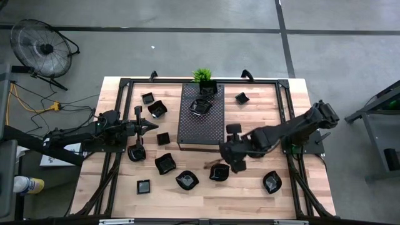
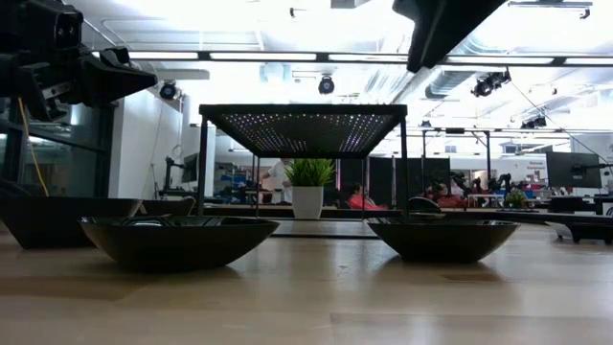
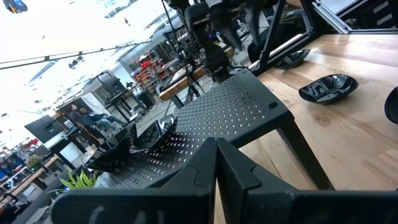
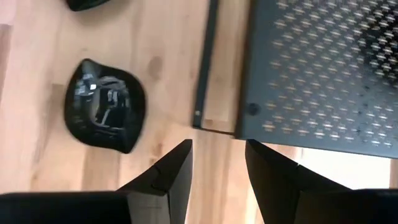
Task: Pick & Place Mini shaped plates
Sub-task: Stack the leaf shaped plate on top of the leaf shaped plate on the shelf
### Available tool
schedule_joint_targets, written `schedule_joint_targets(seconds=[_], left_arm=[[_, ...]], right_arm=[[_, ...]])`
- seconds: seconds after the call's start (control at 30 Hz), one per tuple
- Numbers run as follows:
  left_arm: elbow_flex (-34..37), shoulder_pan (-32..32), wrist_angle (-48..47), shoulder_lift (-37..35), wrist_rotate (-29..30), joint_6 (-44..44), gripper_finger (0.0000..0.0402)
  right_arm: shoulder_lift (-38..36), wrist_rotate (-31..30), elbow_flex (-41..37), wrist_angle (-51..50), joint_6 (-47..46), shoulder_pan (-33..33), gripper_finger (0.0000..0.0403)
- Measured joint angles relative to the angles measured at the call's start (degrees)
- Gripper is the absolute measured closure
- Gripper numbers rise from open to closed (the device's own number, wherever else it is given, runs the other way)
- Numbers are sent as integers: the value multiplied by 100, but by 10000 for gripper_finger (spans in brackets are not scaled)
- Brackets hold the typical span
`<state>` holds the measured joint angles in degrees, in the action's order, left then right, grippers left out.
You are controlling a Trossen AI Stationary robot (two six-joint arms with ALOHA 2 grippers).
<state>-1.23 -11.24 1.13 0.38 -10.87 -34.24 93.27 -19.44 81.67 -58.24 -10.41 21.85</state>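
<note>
right gripper [image 1: 232,164] hangs open and empty near the tray [image 1: 200,122] corner, left gripper [image 1: 154,127] shut, holding nothing

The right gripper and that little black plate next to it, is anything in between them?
Nothing visible. In the right wrist view the open right gripper hangs over bare wood, and the plate lies off to one side with only table between them. The tray sits on the other side, out of the way.
</note>
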Motion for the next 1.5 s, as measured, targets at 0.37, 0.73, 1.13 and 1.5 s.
schedule_joint_targets(seconds=[0.37, 0.73, 1.13, 1.5], left_arm=[[0, 2, 0, 2, 0, 0, 400], [1, 2, 0, 1, 0, 0, 400], [0, 0, 0, 1, 1, 0, 400], [0, 0, 0, 0, 0, 0, 400]], right_arm=[[55, -385, -1102, 1413, 36, 933, 259], [59, 4, -2296, 2641, 187, 1173, 259], [636, 85, -2216, 2957, 1504, 1343, 259], [955, -207, -2216, 3216, 2700, 1458, 259]])
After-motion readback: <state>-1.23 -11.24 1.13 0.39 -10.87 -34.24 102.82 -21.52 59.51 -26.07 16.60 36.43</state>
